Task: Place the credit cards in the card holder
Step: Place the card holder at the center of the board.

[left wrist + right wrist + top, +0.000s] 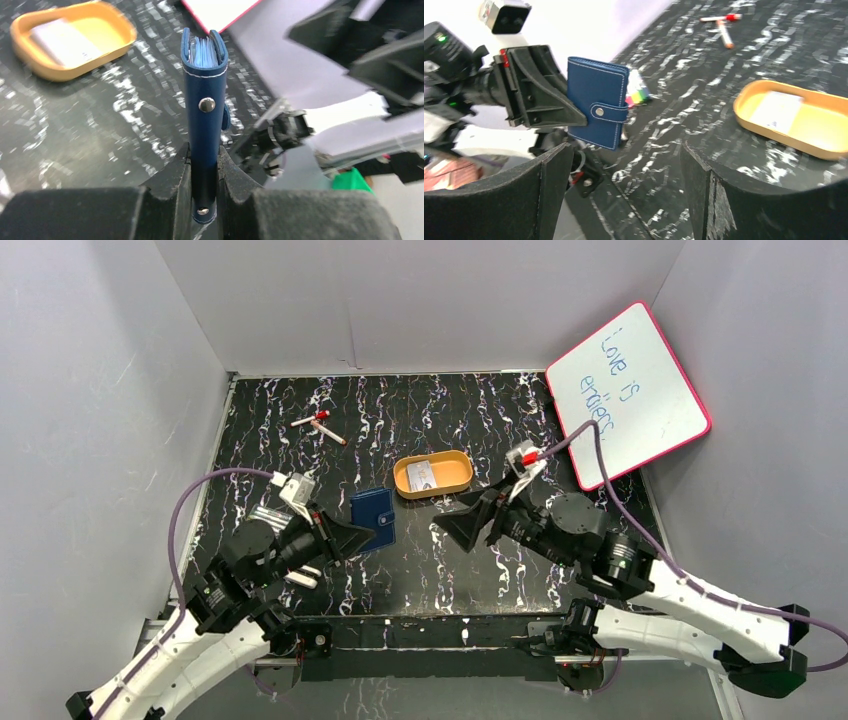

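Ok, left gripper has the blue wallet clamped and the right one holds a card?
No: the right gripper is open and empty in the right wrist view; the card lies in the orange tray. The left gripper does clamp the blue wallet.

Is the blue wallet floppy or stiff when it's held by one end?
Probably fairly stiff: the card holder stands straight out of the left gripper without sagging. Its snap tab looks fastened, so it likely won't flap open. It seems light: a pinch on one edge holds it up.

Black white-marbled tabletop; plain pale grey walls enclose left, back, right; even light.
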Controlling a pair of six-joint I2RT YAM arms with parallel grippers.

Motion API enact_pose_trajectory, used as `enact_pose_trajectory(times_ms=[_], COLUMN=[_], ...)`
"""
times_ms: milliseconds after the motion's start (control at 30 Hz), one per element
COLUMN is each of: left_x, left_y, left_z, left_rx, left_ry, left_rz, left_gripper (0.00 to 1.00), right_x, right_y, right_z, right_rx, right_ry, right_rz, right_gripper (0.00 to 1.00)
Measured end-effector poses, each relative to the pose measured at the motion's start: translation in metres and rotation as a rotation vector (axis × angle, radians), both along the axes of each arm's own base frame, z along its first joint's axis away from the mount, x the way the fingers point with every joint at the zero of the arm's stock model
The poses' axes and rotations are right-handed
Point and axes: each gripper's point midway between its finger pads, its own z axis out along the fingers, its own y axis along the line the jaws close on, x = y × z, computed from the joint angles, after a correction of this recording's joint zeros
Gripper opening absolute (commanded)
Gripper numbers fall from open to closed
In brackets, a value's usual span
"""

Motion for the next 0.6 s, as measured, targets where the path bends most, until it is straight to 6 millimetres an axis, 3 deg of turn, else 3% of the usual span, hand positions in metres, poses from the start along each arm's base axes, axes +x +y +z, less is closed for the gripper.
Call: enact_pose_trajectory(times_ms=[200, 400, 500, 600], left_x=[0.024, 0.032, 0.029, 0.022], left_y=[0.015, 0.017, 0.017, 0.022], left_z=[-0.061, -0.108, -0.144, -0.175], left_rx=[0.201, 0.281, 0.308, 0.346], left_ry=[0.180, 0.356, 0.458, 0.542], left_rz=[0.164, 0.255, 0.282, 0.301], left_gripper=[0.00, 0.00, 0.00, 0.00], right_x=[0.016, 0.025, 0.032, 0.035], right_y=[-0.044, -0.064, -0.068, -0.069], right_z=[-0.007, -0.012, -0.036, -0.074], right_rx=[-0.061, -0.119, -0.174, -0.241], right_ry=[-0.022, -0.043, -0.035, -0.018], right_rz=[-0.175, -0.256, -0.299, -0.317], right_gripper=[0.85, 0.87, 0.87, 0.86])
